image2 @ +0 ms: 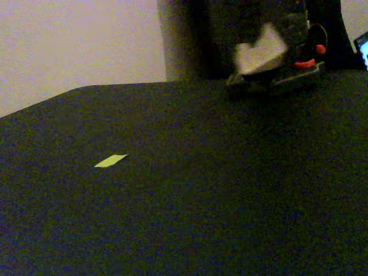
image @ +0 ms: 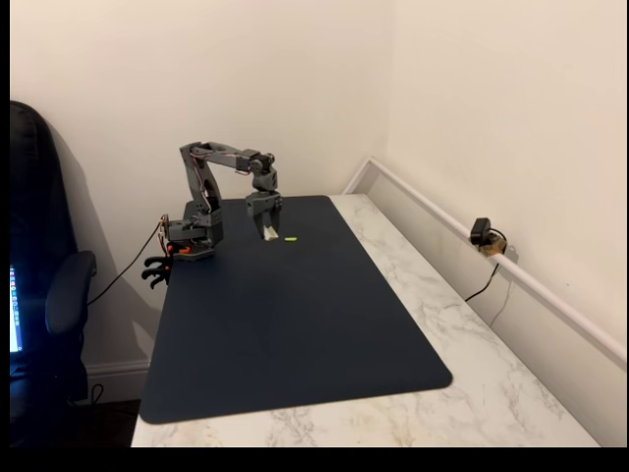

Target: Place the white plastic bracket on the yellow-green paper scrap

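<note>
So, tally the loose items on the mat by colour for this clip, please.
White: 1, the white plastic bracket, seemingly between the jaws above the mat
Yellow-green: 1, the yellow-green paper scrap, lying flat
Total: 2

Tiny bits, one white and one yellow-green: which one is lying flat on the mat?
The yellow-green scrap. It is a thin sliver lying flat on the dark mat. The white bracket is a chunky lump, up off the mat at the gripper.
</note>
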Robot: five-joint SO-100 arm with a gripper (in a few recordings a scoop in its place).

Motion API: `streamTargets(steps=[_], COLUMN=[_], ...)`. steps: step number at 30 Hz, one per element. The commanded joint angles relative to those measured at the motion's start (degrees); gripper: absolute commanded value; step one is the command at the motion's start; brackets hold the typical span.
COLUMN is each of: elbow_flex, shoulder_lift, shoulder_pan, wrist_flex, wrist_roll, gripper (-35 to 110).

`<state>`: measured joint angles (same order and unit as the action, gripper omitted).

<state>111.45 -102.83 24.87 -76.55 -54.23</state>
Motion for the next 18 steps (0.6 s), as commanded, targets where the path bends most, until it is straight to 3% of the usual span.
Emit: streamTargets(steps=[1,18], elbow_flex=[-3.8,-8.5], shoulder_lift=[-0.8,9.8], shoulder_pan=[-6.4,-25.9], wrist_flex=[1.5,1.8], wrist_roll=[3.9,14.6], gripper=[0,0])
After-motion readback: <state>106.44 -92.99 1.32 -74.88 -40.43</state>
